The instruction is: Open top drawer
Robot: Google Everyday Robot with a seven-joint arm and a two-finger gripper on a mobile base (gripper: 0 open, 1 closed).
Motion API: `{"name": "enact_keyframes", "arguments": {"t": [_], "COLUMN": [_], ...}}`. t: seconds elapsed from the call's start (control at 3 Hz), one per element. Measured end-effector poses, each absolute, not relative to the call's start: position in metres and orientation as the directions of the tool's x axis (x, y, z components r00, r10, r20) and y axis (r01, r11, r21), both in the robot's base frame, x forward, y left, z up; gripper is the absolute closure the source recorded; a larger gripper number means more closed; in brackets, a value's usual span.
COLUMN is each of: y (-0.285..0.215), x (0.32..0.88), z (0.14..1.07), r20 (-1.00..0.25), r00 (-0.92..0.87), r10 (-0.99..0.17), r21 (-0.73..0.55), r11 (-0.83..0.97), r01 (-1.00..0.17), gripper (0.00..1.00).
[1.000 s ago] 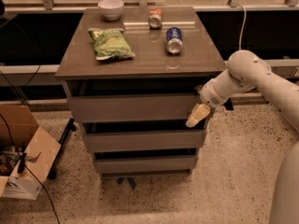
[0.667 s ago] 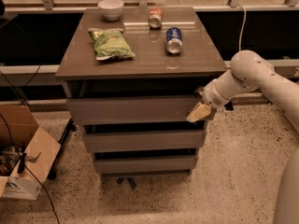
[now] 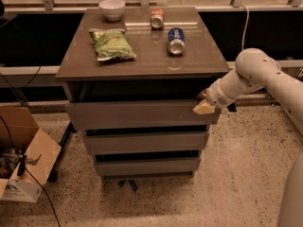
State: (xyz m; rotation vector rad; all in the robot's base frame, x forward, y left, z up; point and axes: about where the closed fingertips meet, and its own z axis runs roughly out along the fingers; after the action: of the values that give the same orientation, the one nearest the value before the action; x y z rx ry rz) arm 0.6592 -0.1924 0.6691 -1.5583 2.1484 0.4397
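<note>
The top drawer (image 3: 137, 115) is the widest of three grey-brown flat fronts under the brown cabinet top (image 3: 142, 56). It stands pulled out a little, with a dark gap behind its front panel. My gripper (image 3: 205, 107) is at the drawer's upper right corner, its pale fingertip against the top edge of the front panel. The white arm (image 3: 258, 74) reaches in from the right. The medium drawer (image 3: 144, 142) and the narrowest drawer (image 3: 146, 165) sit below.
On the cabinet top lie a green chip bag (image 3: 111, 44), a white bowl (image 3: 112, 8), a blue can (image 3: 175, 40) and a red can (image 3: 156, 18). A cardboard box (image 3: 23, 150) and cables lie on the speckled floor at left.
My gripper is closing at the drawer's upper right corner. The top drawer front has come forward slightly.
</note>
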Motion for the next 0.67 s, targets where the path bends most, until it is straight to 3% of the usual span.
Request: {"name": "enact_keyframes", "arguments": {"t": [0.33,0.67], "y": [-0.1924,-0.1924], "x": [0.6592,0.6592], "z": [0.6745,0.6785], "r20": [-0.528,-0.528], "r00": [-0.262,-0.262], "r10": [-0.808,-0.808], "r21": [-0.005,-0.005], "r11": [0.312,0.312], "r01": [-0.950,-0.950], "gripper": [1.00,1.00]}}
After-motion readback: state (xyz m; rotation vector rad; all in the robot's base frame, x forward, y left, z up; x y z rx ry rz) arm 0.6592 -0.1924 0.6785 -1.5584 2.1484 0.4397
